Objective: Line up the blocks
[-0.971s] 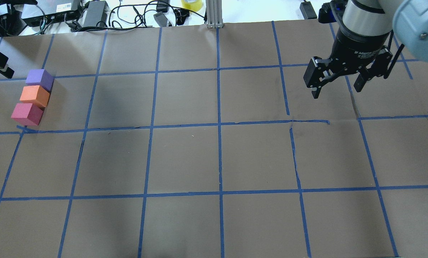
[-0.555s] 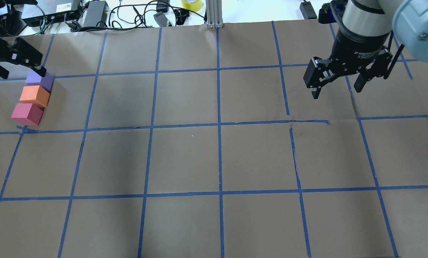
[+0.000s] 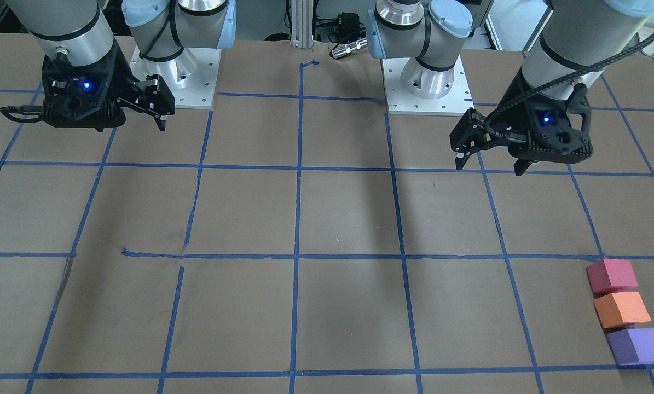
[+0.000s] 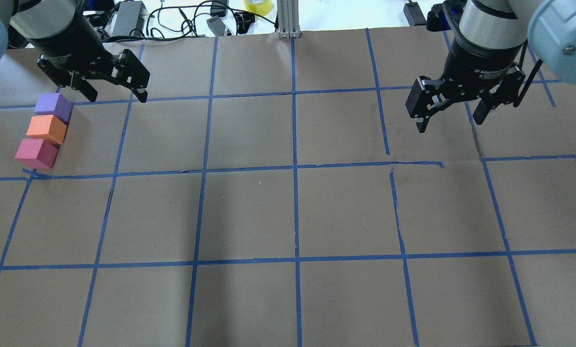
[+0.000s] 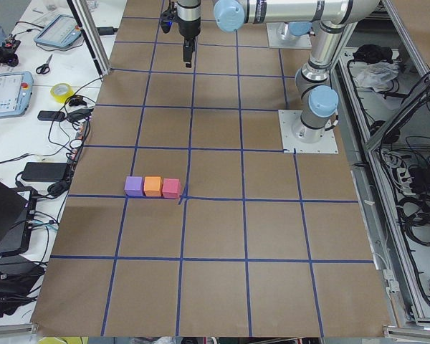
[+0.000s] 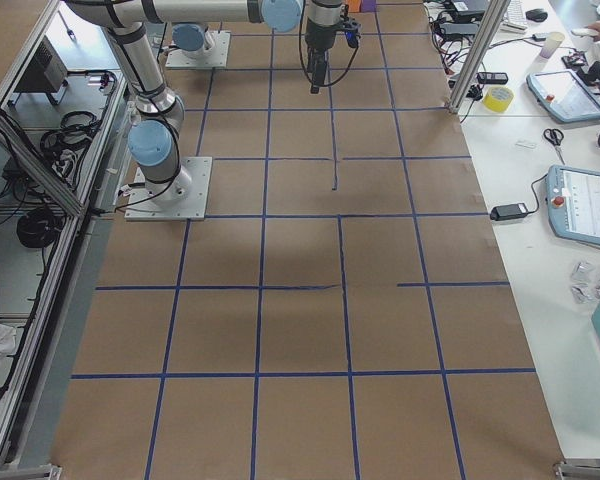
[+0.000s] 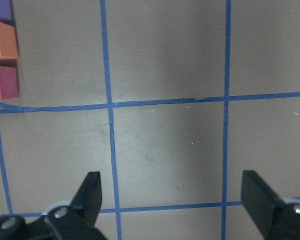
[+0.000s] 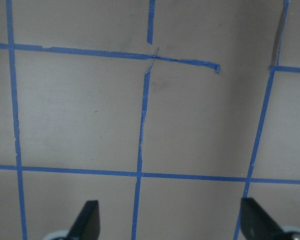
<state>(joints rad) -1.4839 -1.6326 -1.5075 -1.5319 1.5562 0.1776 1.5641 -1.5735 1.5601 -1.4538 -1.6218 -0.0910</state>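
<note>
The left gripper [image 4: 115, 96], its black fingers spread wide and holding nothing, hung in the upper left of the overhead view, above and to the right of the blocks. A second earlier only its tip showed at the left edge of that view. Moments later it passed high above the purple block [image 4: 52, 107], and it then moved straight on to the right. The right gripper [image 4: 449, 124], also spread and empty, barely moved in the upper right of the frame.

None of the three cubes shifted during that second. The purple block, the orange block [image 4: 46, 128] and the pinkish-red block [image 4: 36, 153] lay in one short row at the left edge of the overhead view. Each touched its neighbour, and the pinkish-red end sat just above a crossing of blue tape [image 4: 293, 193]. With the row intact and the nearer claw drawn away empty, the line appeared finished and the arm looked to be retreating rather than reaching in again.

The cubes looked matte and soft-edged, like foam, with flat faces and no gloss. They sat on the table [image 4: 249, 212], covered in dull brown paper faintly scuffed and creased, with tape marking a grid of squares. One strip of that tape [image 4: 415, 164] to the right of centre was ragged and out of line. The claws were hard black metal below silver arm tubes with pale blue joint caps.
</note>
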